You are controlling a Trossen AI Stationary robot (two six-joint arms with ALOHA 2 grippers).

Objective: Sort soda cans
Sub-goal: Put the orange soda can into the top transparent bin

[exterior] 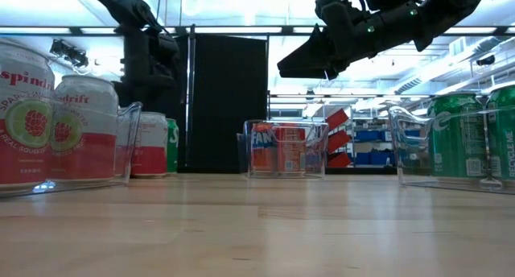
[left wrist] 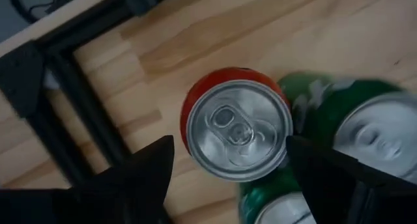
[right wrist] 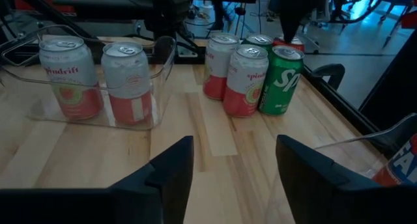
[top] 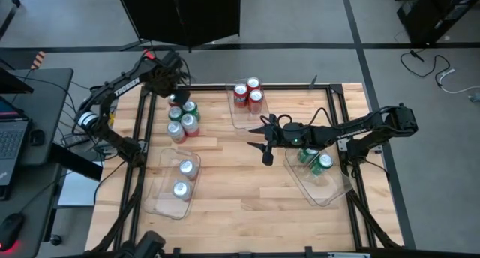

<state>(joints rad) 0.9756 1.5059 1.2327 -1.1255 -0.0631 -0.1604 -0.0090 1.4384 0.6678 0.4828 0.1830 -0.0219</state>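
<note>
Sorting table seen from overhead, with both arms raised

Wood-plank table (top: 240, 190) with a dark frame rail along its edges, standing on grey floor; a desk with a laptop (top: 11, 138) lies off the left edge and loose cables (top: 439, 70) lie on the floor at far right. Left side: the left gripper (top: 174, 95) hangs over the far-left corner, fingers spread wide around nothing, directly above a red can (left wrist: 238, 129) whose silver top shows between the fingers in the left wrist view. That can belongs to a loose cluster of cans (top: 182, 119), pink-and-white and green, standing on bare wood just inside the left rail. Nearer on the left, a clear bin (top: 166, 202) holds two pink-and-white cans (top: 184, 177). Centre, far edge: a second clear bin (top: 238, 119) holds three red cans (top: 248, 94). Centre: the right gripper (top: 264, 145) is above open wood, fingers parted and empty, clear of every can. Right side: a third clear bin (top: 334, 190) holds two green cans (top: 315, 160), partly under the right arm. Open wood runs across the middle and near the front edge between the left and right bins. In the low view, shelving and ceiling lights fill the room behind the table.
</note>
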